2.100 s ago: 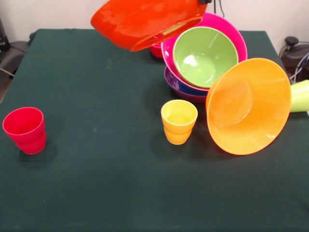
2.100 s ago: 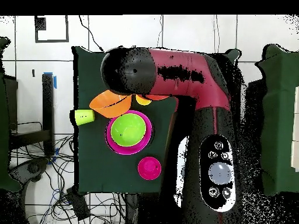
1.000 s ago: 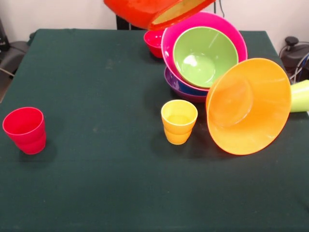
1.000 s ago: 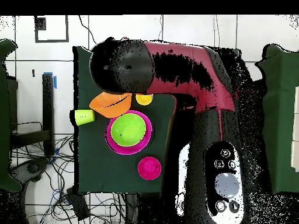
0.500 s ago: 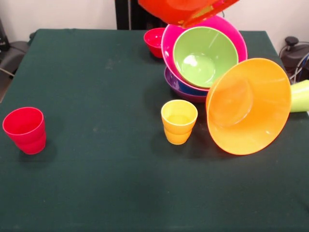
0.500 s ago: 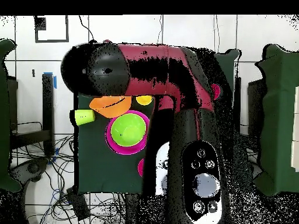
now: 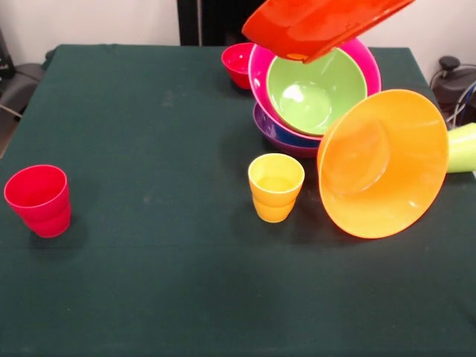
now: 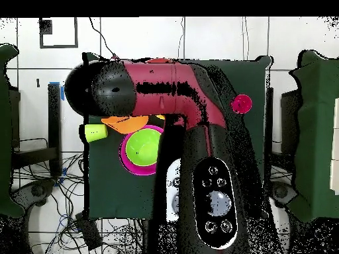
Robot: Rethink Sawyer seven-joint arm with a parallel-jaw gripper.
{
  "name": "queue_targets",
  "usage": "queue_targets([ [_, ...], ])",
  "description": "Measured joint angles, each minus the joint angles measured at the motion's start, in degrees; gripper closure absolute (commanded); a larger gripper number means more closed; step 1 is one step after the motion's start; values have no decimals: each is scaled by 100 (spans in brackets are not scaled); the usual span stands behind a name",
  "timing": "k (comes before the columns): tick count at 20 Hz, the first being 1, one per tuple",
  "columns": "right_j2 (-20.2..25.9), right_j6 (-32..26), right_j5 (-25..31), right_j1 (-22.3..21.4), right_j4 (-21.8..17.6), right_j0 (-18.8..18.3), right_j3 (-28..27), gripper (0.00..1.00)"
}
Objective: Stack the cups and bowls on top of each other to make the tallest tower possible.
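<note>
Near the bench's (image 7: 149, 297) left edge stands the red cup (image 7: 39, 200); mid-bench the yellow cup (image 7: 275, 187); beside it the light orange bowl (image 7: 383, 163) tips on edge. Farther back, the tower (image 7: 312, 97) nests purple, pink, green. The red-orange bowl (image 7: 320, 26) hangs tilted above it; the jaws cannot be seen. Dark green cloth; no writing legible.

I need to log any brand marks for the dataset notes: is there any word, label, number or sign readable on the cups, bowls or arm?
None can be read.
The cups and bowls are plain, unmarked plastic.
The arm shows round buttons near its base, but any symbols on them are too small to read.
</note>
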Motion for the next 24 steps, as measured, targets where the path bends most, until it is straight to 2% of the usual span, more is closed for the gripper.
queue_targets([
  [24, -1, 0, -904, 329, 1, -1, 352, 100],
])
